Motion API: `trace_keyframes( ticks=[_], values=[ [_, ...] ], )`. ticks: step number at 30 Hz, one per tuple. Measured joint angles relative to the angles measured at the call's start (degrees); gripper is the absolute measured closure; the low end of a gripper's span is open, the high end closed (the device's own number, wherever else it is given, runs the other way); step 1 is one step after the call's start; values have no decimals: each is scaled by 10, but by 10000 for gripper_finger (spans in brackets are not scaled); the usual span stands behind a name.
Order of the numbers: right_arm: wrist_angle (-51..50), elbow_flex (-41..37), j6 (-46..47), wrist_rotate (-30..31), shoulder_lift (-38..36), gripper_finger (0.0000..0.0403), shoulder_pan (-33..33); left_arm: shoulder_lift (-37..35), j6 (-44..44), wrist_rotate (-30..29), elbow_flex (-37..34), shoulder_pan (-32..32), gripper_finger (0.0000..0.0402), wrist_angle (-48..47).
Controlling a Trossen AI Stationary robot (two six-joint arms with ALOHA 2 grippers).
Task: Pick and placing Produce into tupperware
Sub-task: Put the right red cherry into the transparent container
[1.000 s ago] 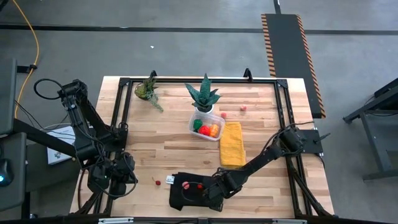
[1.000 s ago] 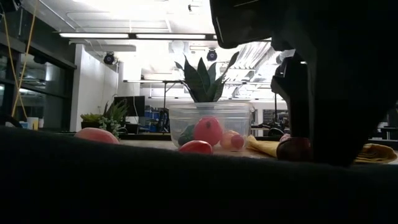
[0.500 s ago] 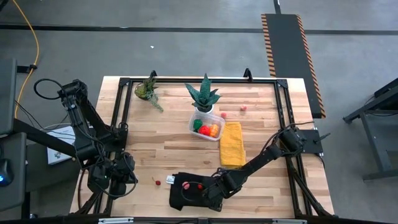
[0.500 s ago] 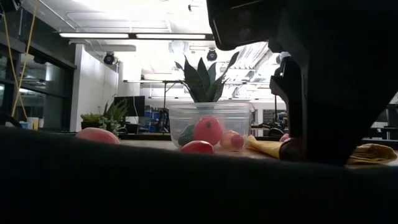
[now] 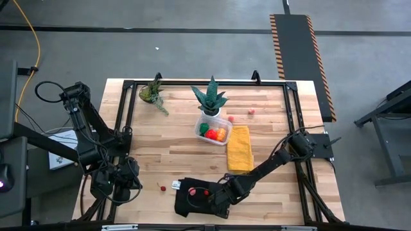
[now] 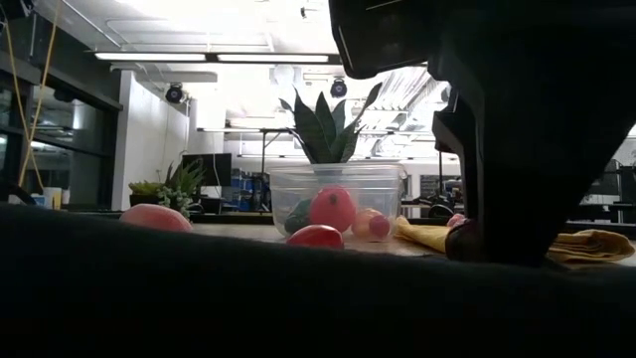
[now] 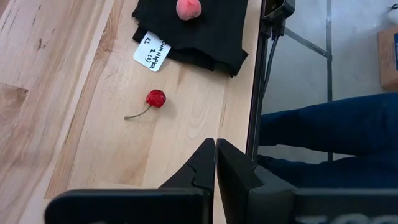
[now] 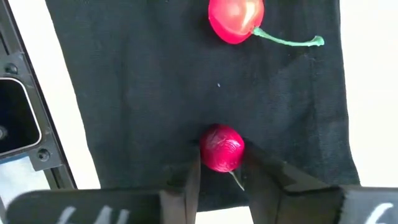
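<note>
Wooden worktop [image 5: 173, 151] lay bare left of the tupperware [image 5: 214, 129]. Near its front edge, on black cloth [image 8: 155, 93], the right end effector [image 8: 219, 177] bracketed a dark red produce piece [image 8: 222, 148], fingers apart. Left end effector [image 7: 215, 163] waited closed at front left.

1. The worktop [image 5: 167, 154] is pale wood with a visible grain.
2. The mat [image 8: 155, 93] is matt black woven cloth.
3. The tupperware [image 6: 336, 204] is clear plastic.
4. The cherry [image 8: 235, 18] looks glossy and smooth.
5. The towel [image 5: 240, 148] is yellow cloth.
</note>
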Motion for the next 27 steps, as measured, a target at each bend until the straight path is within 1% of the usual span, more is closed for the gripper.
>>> trace_keyframes(
  ticks=[4, 8, 17, 22, 27],
  values=[
    [1, 0, 6, -6, 0, 330, 0, 0, 0, 0, 0, 0, 397, 0],
    [1, 0, 16, -7, -4, 334, -1, 0, 1, 0, 0, 0, 396, 0],
    [-3, 0, 16, 7, -64, 335, -19, 0, 3, -3, 0, 0, 396, -1],
    [-4, 0, 5, 40, -108, 336, -35, 0, 4, -4, 0, 0, 396, -1],
    [-4, 0, -4, 90, -147, 336, -56, 0, 4, -4, 0, 0, 397, -1]
  ],
)
